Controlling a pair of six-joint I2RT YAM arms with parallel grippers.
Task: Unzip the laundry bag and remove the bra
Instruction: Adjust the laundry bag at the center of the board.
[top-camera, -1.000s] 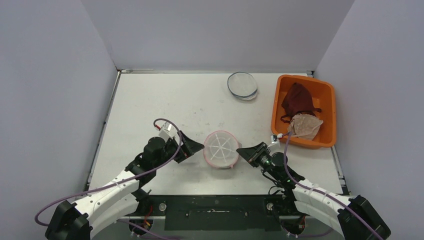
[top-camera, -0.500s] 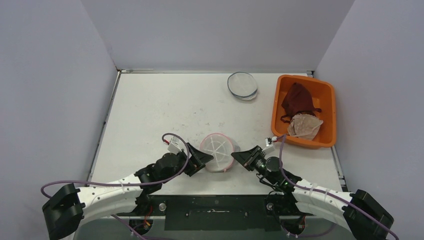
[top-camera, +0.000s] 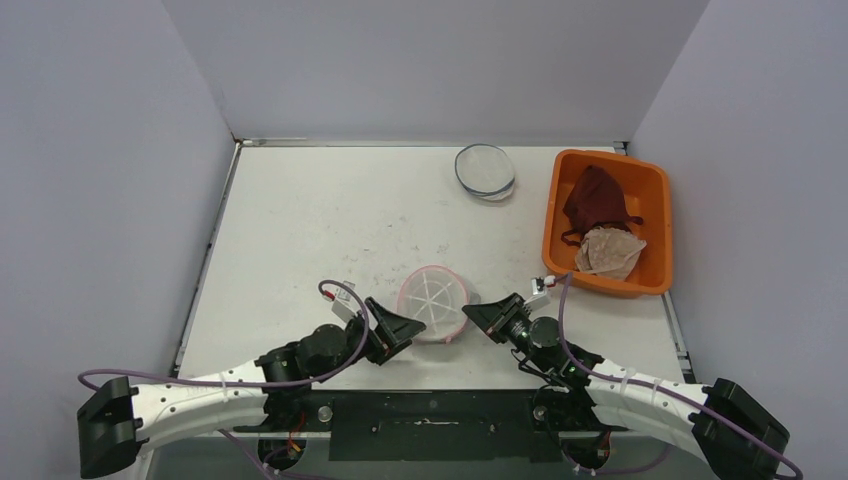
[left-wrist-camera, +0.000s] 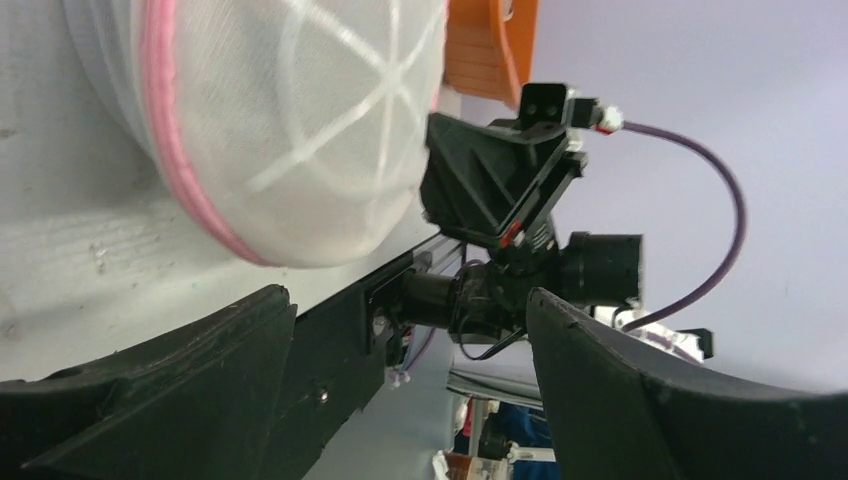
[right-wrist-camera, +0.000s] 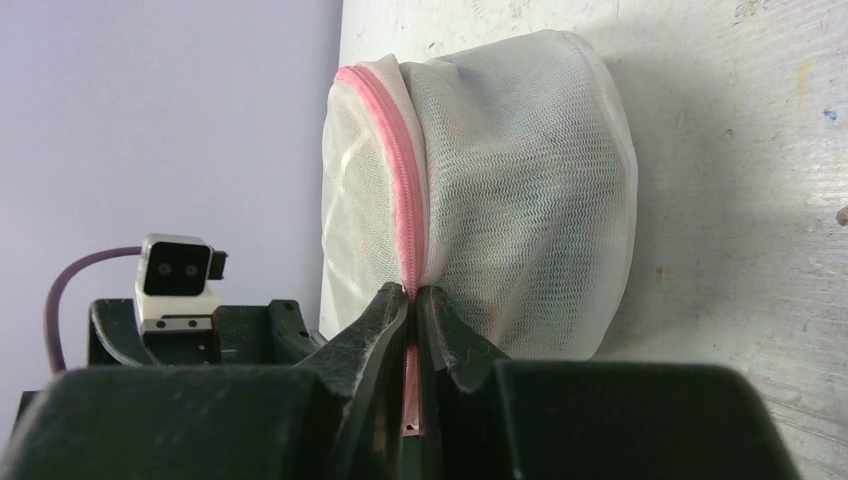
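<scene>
A round white mesh laundry bag with a pink zipper lies near the table's front edge, between both grippers. It also shows in the left wrist view and the right wrist view. My right gripper is shut on the pink zipper tab at the bag's right side. My left gripper is open and empty, just left of the bag. The bra inside the bag is hidden by the mesh.
An orange bin at the right holds a dark red garment and a beige one. A flat round mesh bag lies at the back. The table's front edge is just below the grippers.
My left arm has swung down and right, bringing its open gripper to the bag's left side. The bag shifted slightly left and toward me. My right gripper moved in with it.
</scene>
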